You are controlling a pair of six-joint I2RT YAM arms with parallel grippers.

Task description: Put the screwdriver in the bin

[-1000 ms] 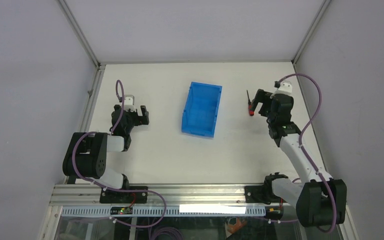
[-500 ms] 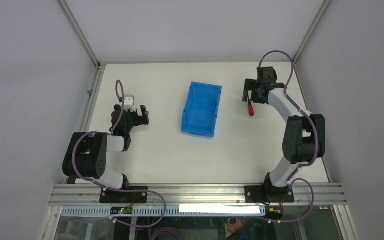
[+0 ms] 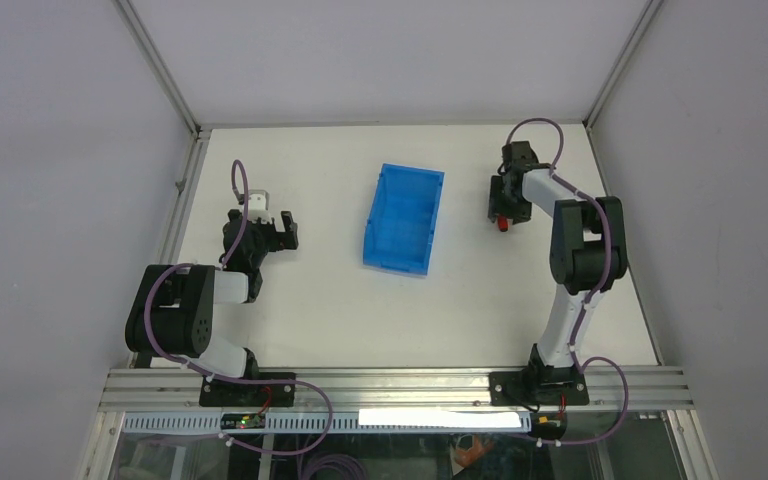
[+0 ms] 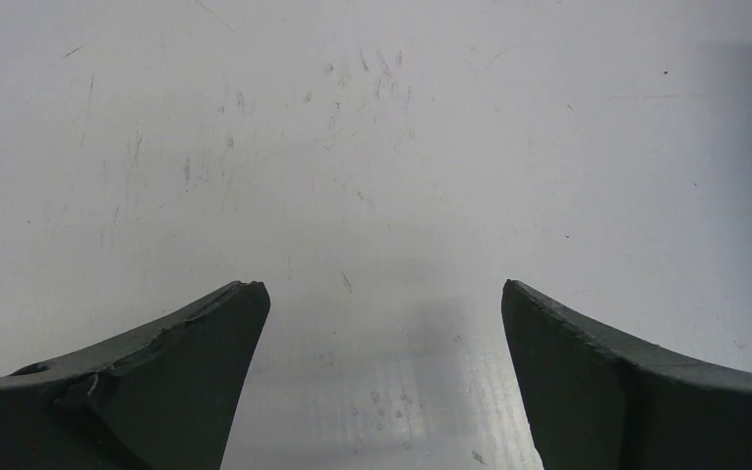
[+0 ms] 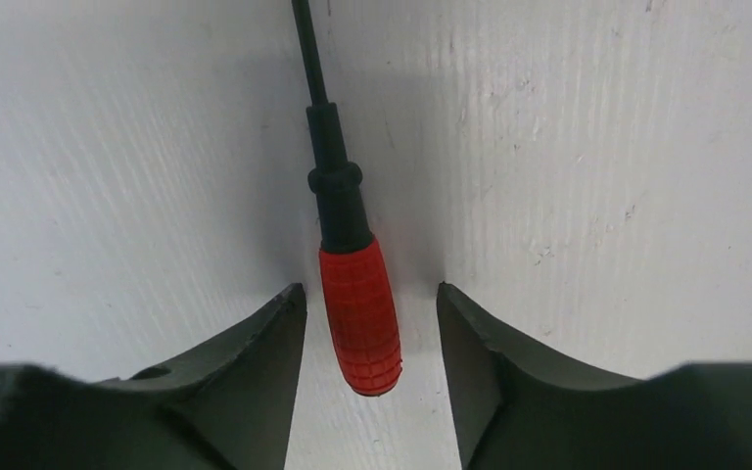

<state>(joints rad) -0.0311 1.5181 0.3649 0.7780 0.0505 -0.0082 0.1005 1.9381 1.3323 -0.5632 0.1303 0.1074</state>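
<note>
Leftward first: the left pincer [image 4: 380,286] is hanging wide open and empty over bare counter [image 3: 310,320] near the left edge. Mid-counter, toward the far edge, the bin [image 3: 373,225] is sitting with nothing showing inside it. Near the far right corner the screwdriver [image 5: 341,211] is lying flat, and the right pincer [image 5: 370,289] is straddling its red handle, jaws partly open with a gap on each side and nothing gripped yet. So the grasp is not yet in hand. The next move is calling for a squeeze, a lift, then a carry left over the bin's wall.
</note>
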